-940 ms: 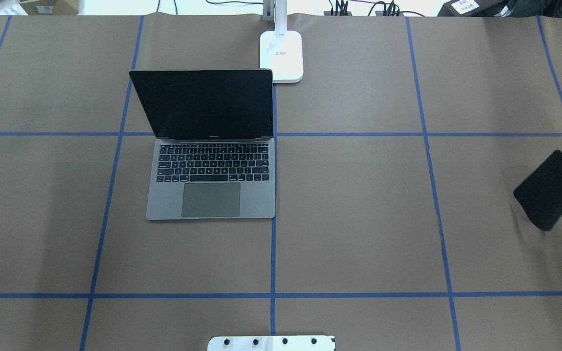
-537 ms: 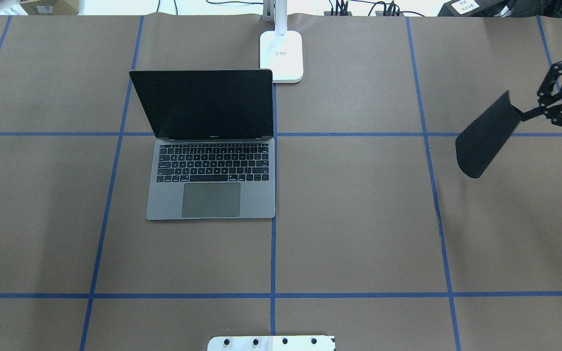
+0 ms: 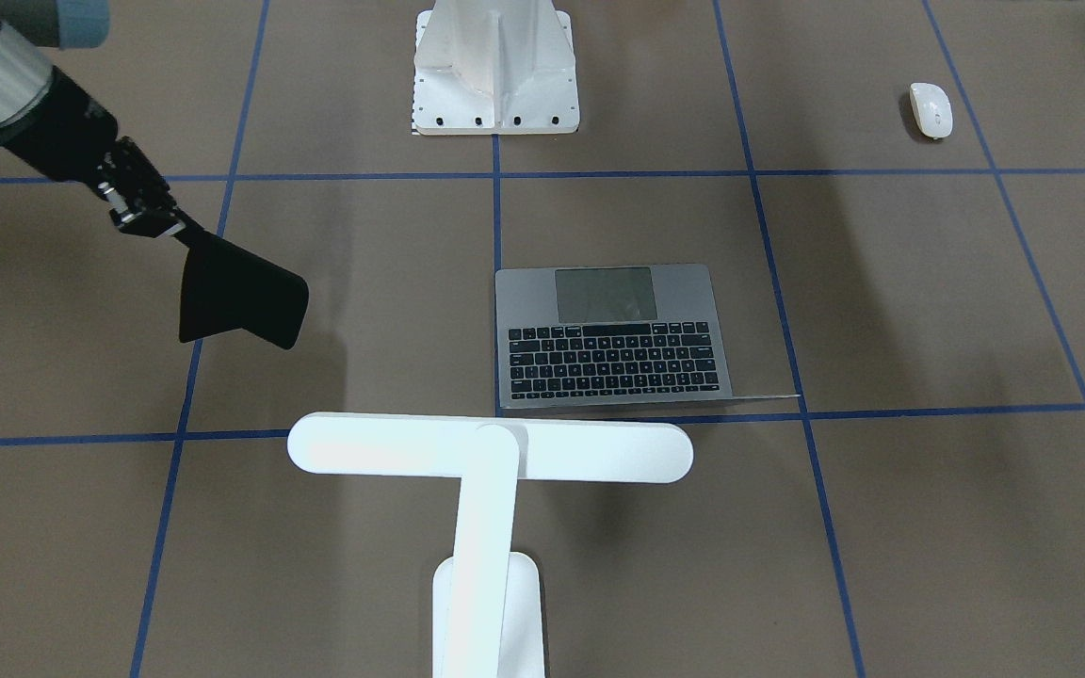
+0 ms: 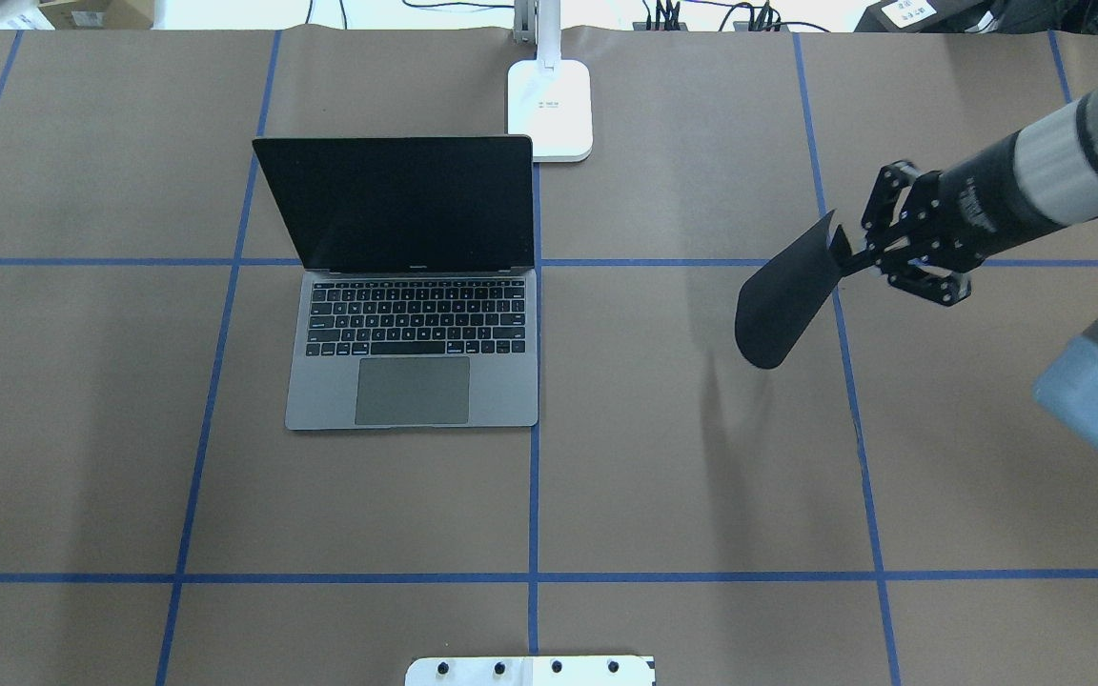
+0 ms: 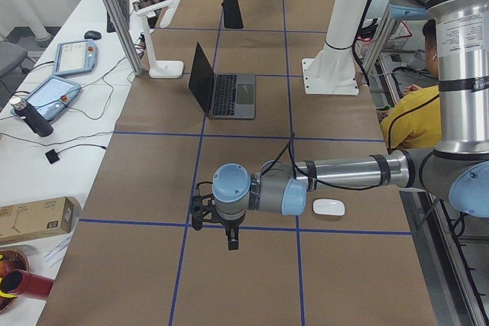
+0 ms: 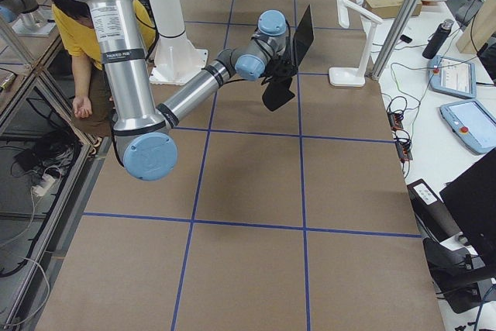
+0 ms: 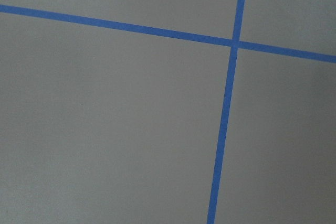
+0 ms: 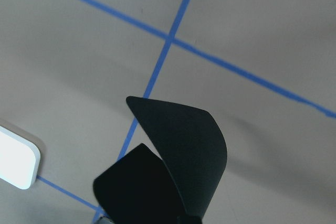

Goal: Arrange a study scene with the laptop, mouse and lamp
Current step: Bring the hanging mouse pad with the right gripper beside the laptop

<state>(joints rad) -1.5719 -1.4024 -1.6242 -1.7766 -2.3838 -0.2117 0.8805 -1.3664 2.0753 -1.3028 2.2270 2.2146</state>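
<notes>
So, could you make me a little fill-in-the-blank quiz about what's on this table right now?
The laptop sits with its lid ____.
The black mouse pad hangs in the jaws of the robot's ____ arm.
The mouse is coloured ____.
The lamp is shaped like the letter ____.
Missing words: open; right; white; T.

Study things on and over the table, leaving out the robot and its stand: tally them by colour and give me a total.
White: 2, the lamp and the mouse
Grey: 1, the laptop
Black: 1, the mouse pad, held up by the right gripper
Total: 4
</notes>
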